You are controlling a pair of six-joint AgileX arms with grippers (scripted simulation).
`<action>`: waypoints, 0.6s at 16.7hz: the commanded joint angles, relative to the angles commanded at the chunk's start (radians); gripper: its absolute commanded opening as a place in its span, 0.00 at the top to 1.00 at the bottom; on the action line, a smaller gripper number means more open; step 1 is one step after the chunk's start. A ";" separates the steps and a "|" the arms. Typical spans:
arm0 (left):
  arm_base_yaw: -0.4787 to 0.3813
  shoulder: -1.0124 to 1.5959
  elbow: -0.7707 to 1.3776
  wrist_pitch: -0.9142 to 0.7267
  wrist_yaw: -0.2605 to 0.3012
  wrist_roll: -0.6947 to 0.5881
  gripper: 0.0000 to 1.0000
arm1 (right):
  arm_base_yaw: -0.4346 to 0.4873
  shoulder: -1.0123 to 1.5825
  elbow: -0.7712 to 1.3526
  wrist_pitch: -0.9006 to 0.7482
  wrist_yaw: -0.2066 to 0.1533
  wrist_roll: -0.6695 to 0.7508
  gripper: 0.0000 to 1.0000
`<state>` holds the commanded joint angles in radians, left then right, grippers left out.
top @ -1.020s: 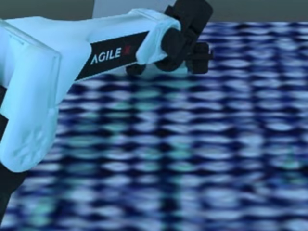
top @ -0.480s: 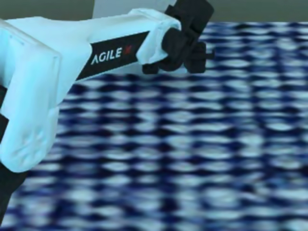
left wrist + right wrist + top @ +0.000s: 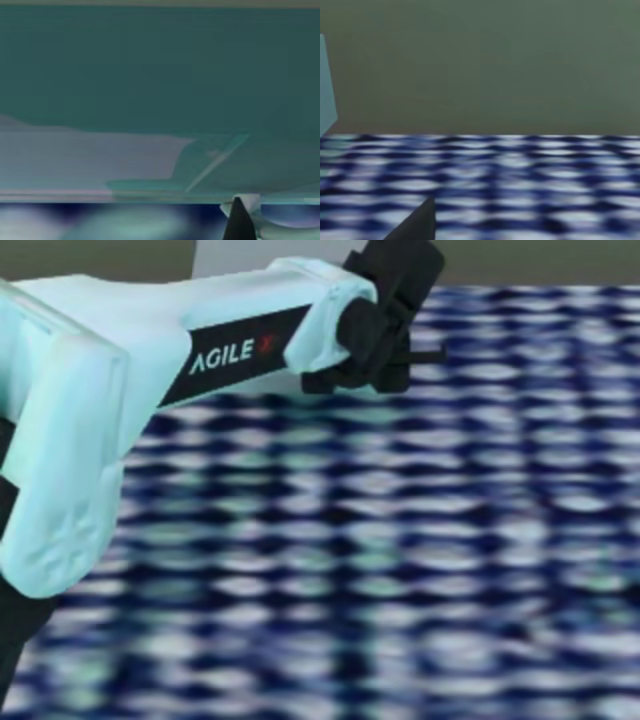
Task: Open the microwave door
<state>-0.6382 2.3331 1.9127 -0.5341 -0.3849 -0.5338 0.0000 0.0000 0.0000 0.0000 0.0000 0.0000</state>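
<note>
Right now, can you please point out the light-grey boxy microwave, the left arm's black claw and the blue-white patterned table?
light-grey boxy microwave point(image 3: 262, 256): top view, its pale body behind the arm.
left arm's black claw point(image 3: 400, 340): top view, its dark fingers.
blue-white patterned table point(image 3: 420, 570): top view, bare surface.

Patterned table point(image 3: 420, 570) before a plain wall point(image 3: 485, 65).

From above we see the table covered edge to edge in a woven-looking pattern of dark blue and pale white patches, with a few greenish flecks that may be part of the print. Along its far edge runs a flat, dull grey-green wall, unbroken and evenly lit. In the right wrist view the same wall fills the upper half and meets the patterned tabletop in one straight line.
</note>
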 joint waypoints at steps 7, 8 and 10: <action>-0.035 -0.067 -0.116 0.027 -0.012 -0.017 1.00 | 0.000 0.000 0.000 0.000 0.000 0.000 0.00; -0.034 -0.081 -0.139 0.040 -0.017 -0.024 1.00 | 0.000 0.000 0.000 0.000 0.000 0.000 0.00; -0.034 -0.093 -0.157 0.051 -0.021 -0.031 1.00 | 0.000 0.000 0.000 0.000 0.000 0.000 0.00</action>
<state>-0.6725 2.2397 1.7558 -0.4826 -0.4059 -0.5648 0.0000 0.0000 0.0000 0.0000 0.0000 0.0000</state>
